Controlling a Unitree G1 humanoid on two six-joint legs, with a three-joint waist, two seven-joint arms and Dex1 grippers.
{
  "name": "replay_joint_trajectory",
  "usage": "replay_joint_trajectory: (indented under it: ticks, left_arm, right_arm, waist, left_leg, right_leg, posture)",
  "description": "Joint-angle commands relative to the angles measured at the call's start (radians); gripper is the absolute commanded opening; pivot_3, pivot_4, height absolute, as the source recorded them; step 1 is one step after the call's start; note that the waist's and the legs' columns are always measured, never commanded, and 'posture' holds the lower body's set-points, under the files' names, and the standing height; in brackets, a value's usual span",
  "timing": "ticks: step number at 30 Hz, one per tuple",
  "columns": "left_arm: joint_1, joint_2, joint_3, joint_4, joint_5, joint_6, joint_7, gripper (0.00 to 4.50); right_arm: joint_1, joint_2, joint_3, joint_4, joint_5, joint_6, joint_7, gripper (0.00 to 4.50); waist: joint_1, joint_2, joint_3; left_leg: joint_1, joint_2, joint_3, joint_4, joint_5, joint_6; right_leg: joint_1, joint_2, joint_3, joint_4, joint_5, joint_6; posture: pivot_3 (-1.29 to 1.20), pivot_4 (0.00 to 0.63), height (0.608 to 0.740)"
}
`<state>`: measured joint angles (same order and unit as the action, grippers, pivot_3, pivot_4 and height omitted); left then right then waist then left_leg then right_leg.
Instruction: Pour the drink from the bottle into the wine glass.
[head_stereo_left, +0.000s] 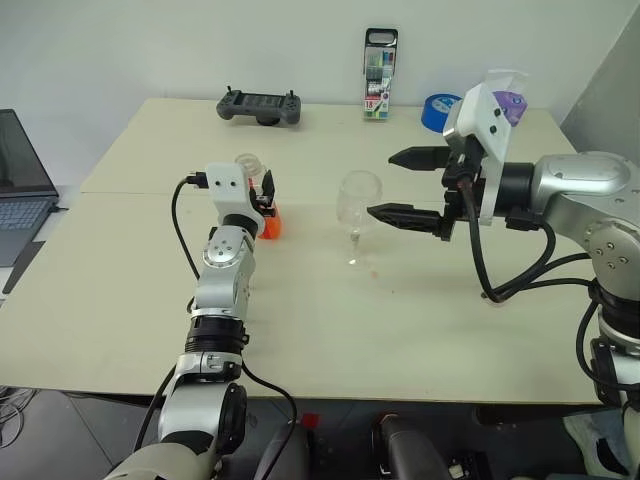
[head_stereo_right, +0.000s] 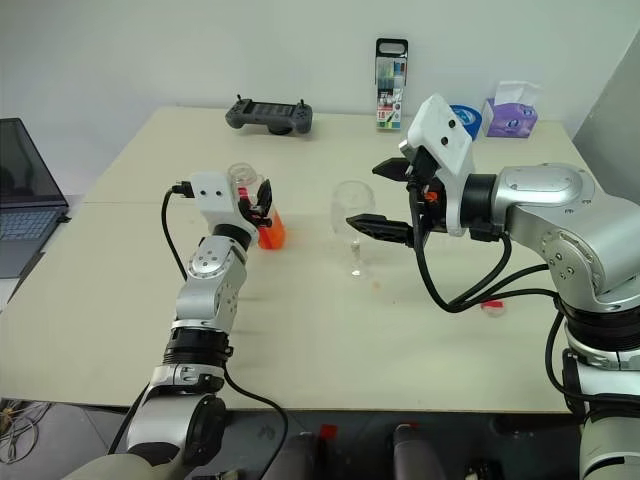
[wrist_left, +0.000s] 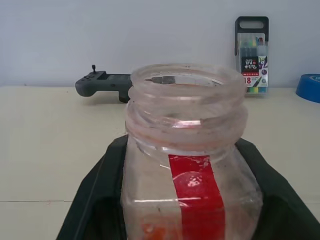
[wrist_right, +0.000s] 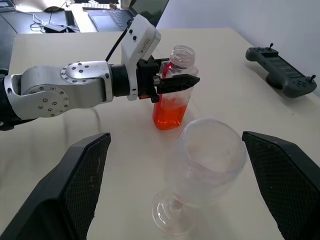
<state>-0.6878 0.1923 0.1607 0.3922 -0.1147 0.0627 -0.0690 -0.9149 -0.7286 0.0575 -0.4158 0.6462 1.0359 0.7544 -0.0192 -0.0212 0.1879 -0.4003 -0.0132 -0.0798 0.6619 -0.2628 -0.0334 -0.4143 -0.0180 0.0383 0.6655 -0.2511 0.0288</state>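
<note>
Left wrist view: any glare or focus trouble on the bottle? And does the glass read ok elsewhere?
Left wrist view: the bottle sits very close, neck sharp, small white highlights on the threads and red label, background controller slightly soft. Right wrist view: the wine glass is faint, low contrast against the table. Left eye view: even light, soft shadows, glass bowl barely outlined.

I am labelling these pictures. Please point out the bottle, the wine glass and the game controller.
bottle (wrist_right: 172, 102): right wrist view, on its body above the orange drink.
wine glass (wrist_right: 212, 155): right wrist view, on the bowl.
game controller (head_stereo_left: 260, 105): left eye view, on its middle.
</note>
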Motion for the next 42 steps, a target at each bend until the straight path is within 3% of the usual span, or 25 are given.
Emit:
replay_joint_trajectory:
  ticks: [1, 6, 12, 16, 19, 22, 26, 32, 42]
  left_arm:
    - [-0.028, -0.001, -0.005, -0.011, 0.005, -0.017, 0.002, 2.16]
    - [-0.085, 0.021, -0.011, 0.020, -0.039, -0.051, -0.124, 2.16]
    - [-0.166, 0.157, -0.077, 0.051, 0.005, -0.129, -0.340, 2.16]
    - [-0.212, 0.280, -0.172, 0.098, 0.100, -0.296, -0.496, 2.16]
    - [-0.247, 0.314, -0.239, 0.140, 0.166, -0.441, -0.552, 2.15]
    - [-0.294, 0.319, -0.281, 0.213, 0.240, -0.558, -0.526, 2.13]
    - [-0.380, 0.289, -0.310, 0.328, 0.304, -0.655, -0.467, 2.12]
    - [-0.476, 0.269, -0.335, 0.479, 0.363, -0.768, -0.423, 2.11]
    - [-0.568, 0.264, -0.370, 0.633, 0.434, -0.902, -0.392, 2.10]
  right_arm:
    - [-0.007, -0.009, -0.040, -0.033, 0.007, 0.000, -0.016, 4.50]
    - [0.030, -0.002, -0.095, -0.084, 0.053, 0.057, -0.070, 4.50]
    - [0.267, -0.032, -0.229, -0.266, 0.085, 0.067, -0.141, 4.50]
    - [0.405, 0.090, -0.323, -0.399, 0.118, 0.040, -0.288, 4.50]
    - [0.490, 0.218, -0.311, -0.456, 0.058, -0.033, -0.416, 4.50]
    - [0.586, 0.284, -0.268, -0.479, -0.013, -0.142, -0.457, 4.50]
    - [0.731, 0.294, -0.205, -0.480, -0.103, -0.284, -0.437, 4.50]
    - [0.965, 0.334, -0.288, -0.472, -0.218, -0.522, -0.439, 4.50]
    - [1.163, 0.287, -0.328, -0.589, -0.199, -0.562, -0.407, 4.50]
  waist:
    - [0.000, 0.000, 0.000]
    - [0.003, 0.000, 0.000]
    - [0.014, 0.000, 0.000]
    - [0.010, 0.000, 0.000]
    - [0.011, 0.000, 0.000]
    - [0.017, 0.000, 0.000]
    - [0.016, 0.000, 0.000]
    - [0.014, 0.000, 0.000]
    - [0.002, 0.000, 0.000]
  left_leg:
    - [0.000, 0.000, 0.000, 0.000, 0.000, 0.000]
    - [0.000, 0.000, 0.000, 0.000, 0.000, 0.000]
    - [-0.002, -0.001, 0.002, -0.001, 0.000, 0.000]
    - [0.000, 0.000, 0.002, -0.001, 0.000, 0.000]
    - [0.000, 0.000, 0.002, 0.000, 0.000, 0.000]
    - [0.000, -0.001, 0.003, 0.001, 0.001, 0.001]
    - [0.000, -0.003, 0.003, 0.001, 0.001, 0.002]
    - [0.000, -0.009, 0.003, 0.001, 0.001, 0.002]
    - [0.002, -0.009, 0.002, 0.001, 0.002, 0.004]
  right_leg:
    - [0.000, 0.000, 0.000, 0.000, 0.000, 0.000]
    - [0.000, 0.000, 0.000, 0.001, 0.000, 0.000]
    - [-0.001, 0.000, -0.001, -0.001, 0.000, 0.000]
    - [-0.001, 0.001, 0.001, 0.001, 0.000, 0.000]
    - [0.000, 0.002, 0.000, 0.002, 0.000, 0.000]
    - [0.001, 0.006, 0.000, 0.002, 0.000, 0.000]
    - [0.003, 0.005, 0.001, 0.000, 0.001, 0.002]
    - [0.003, 0.005, 0.001, 0.000, 0.002, 0.004]
    - [0.004, 0.005, 0.000, 0.001, -0.001, 0.008]
  posture:
    - [0.00, 0.150, 0.740]
    - [0.00, 0.150, 0.740]
    - [0.00, 0.150, 0.740]
    - [0.00, 0.150, 0.740]
    - [0.00, 0.150, 0.740]
    - [0.00, 0.150, 0.740]
    - [0.00, 0.150, 0.740]
    - [0.00, 0.150, 0.740]
    - [0.00, 0.150, 0.740]
